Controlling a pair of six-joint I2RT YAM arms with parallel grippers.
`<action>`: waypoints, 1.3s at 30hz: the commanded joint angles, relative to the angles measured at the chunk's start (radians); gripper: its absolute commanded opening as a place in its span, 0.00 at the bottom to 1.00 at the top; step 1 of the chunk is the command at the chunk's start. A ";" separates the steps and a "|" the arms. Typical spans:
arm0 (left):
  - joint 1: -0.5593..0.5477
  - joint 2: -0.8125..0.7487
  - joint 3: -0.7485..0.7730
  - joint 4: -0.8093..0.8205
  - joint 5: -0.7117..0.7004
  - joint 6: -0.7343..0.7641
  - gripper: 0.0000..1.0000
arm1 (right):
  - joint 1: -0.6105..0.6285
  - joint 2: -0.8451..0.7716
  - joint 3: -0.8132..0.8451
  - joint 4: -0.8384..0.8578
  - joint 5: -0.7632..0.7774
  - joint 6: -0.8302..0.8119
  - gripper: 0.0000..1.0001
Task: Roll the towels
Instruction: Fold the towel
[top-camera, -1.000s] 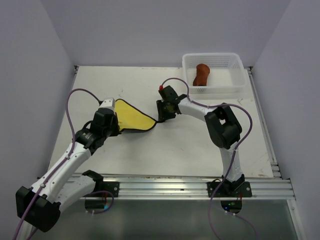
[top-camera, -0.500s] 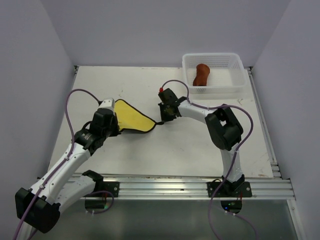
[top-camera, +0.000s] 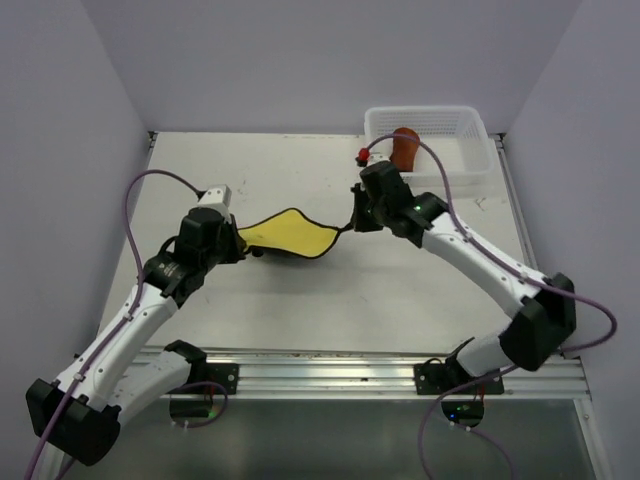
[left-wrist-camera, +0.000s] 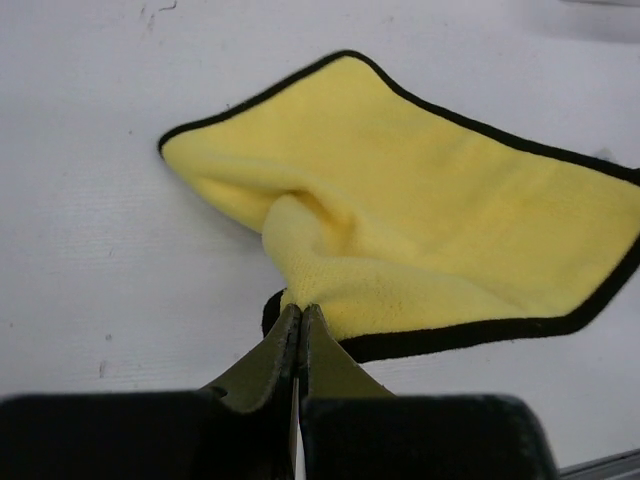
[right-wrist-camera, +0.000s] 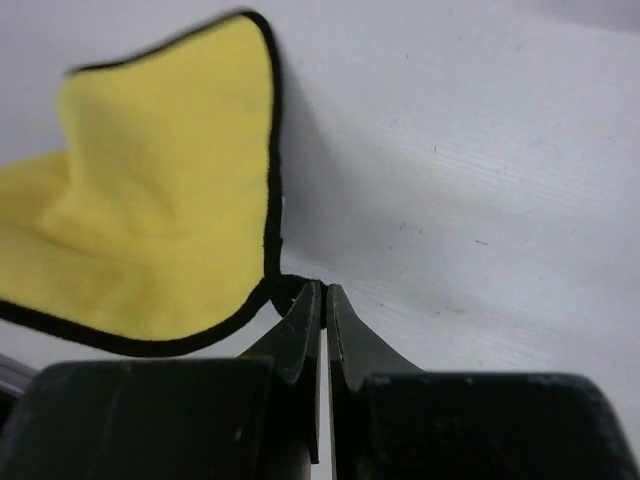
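Note:
The yellow towel (top-camera: 290, 232) with dark edging hangs stretched between both grippers over the middle of the table. My left gripper (top-camera: 243, 243) is shut on its left corner; in the left wrist view the yellow towel (left-wrist-camera: 420, 220) bunches at the jaw tips of my left gripper (left-wrist-camera: 298, 310). My right gripper (top-camera: 350, 226) is shut on the dark-edged right corner, and the right wrist view shows the yellow towel (right-wrist-camera: 150, 220) fanning out left of my right gripper (right-wrist-camera: 322, 290). The rust-brown towel (top-camera: 405, 146) lies rolled in the white basket (top-camera: 470, 135).
The white mesh basket stands at the table's far right corner, just behind the right arm's wrist. Purple cables loop above both arms. A metal rail (top-camera: 350, 372) runs along the near edge. Lilac walls enclose the table on three sides.
The right gripper closed on the yellow towel's right corner and moved right and back, pulling the cloth taut and off the table. The left gripper shifted slightly right, still holding its corner.

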 joint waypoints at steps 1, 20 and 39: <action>-0.004 -0.029 0.053 0.042 0.088 0.013 0.00 | 0.004 -0.219 -0.037 -0.085 0.079 0.017 0.00; -0.004 -0.226 0.096 -0.188 0.441 0.028 0.00 | 0.011 -0.848 -0.152 -0.379 0.005 0.130 0.00; -0.004 -0.249 0.104 -0.201 0.403 -0.031 0.00 | 0.009 -0.784 -0.147 -0.262 -0.071 0.221 0.00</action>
